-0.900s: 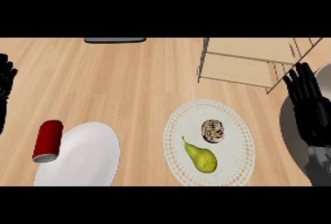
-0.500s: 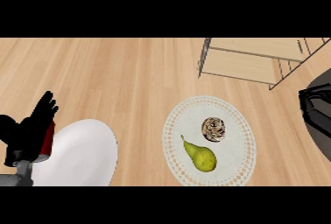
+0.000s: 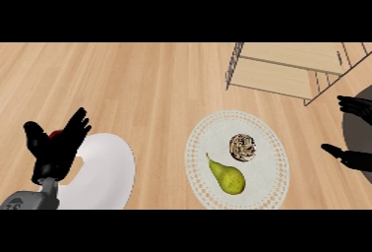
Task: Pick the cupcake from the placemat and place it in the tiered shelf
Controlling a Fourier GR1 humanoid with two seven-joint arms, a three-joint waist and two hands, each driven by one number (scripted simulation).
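Observation:
A cupcake [image 3: 242,146] with brown swirled topping sits on the white round placemat [image 3: 270,167], right of centre. A green pear [image 3: 227,175] lies just below and left of it on the same mat. The wooden tiered shelf [image 3: 291,71] stands at the upper right. My left hand [image 3: 56,145] is at the lower left, fingers straight and spread, over the white plate's left edge. My right hand [image 3: 354,133] shows only partly at the right edge, right of the placemat and apart from the cupcake; its thumb and fingers look spread.
A white plate [image 3: 105,174] lies at the lower left. A red can [image 3: 55,135] is almost hidden behind my left hand. A dark round object [image 3: 356,128] sits at the right edge behind my right hand.
My left hand has come in from the left edge and now covers the red can. My right hand has come back in a little from the right edge. Cupcake and pear have not moved.

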